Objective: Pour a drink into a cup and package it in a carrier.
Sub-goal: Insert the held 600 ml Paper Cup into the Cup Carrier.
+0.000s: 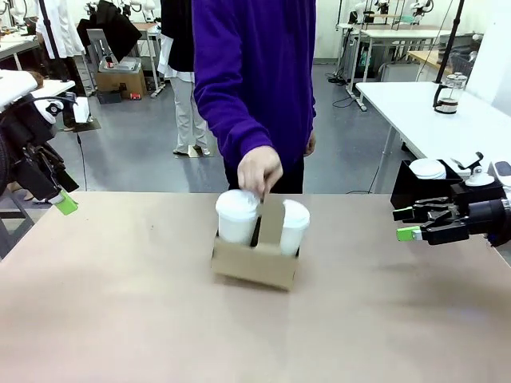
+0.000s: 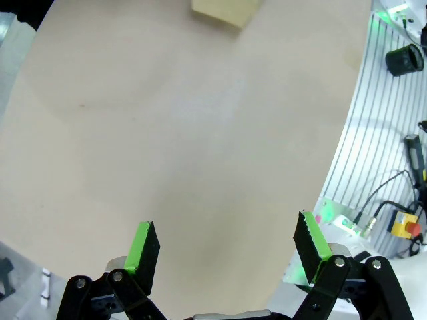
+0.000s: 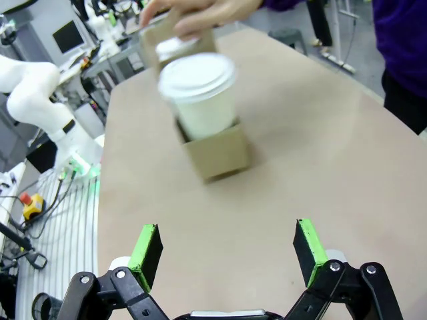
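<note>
Both my claws hang wide open and empty, left claw [image 1: 60, 199] parked off the bench's left edge, right claw [image 1: 411, 223] at its right side, I'd guess pulled back to give the person room. Mid-bench [image 1: 120, 303], matte tan and smooth, sits the carrier [image 1: 255, 263], boxy brown cardboard; two white lidded paper cups [image 1: 237, 215] fill its pockets, and the person's hand [image 1: 259, 169] pinches the upright centre tab, likely to lift it.

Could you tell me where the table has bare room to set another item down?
Bare: the near strip in front of the carrier, and both sides, towards the left tool and right tool. Crowded: the middle, with the cups and the person's hand.
</note>
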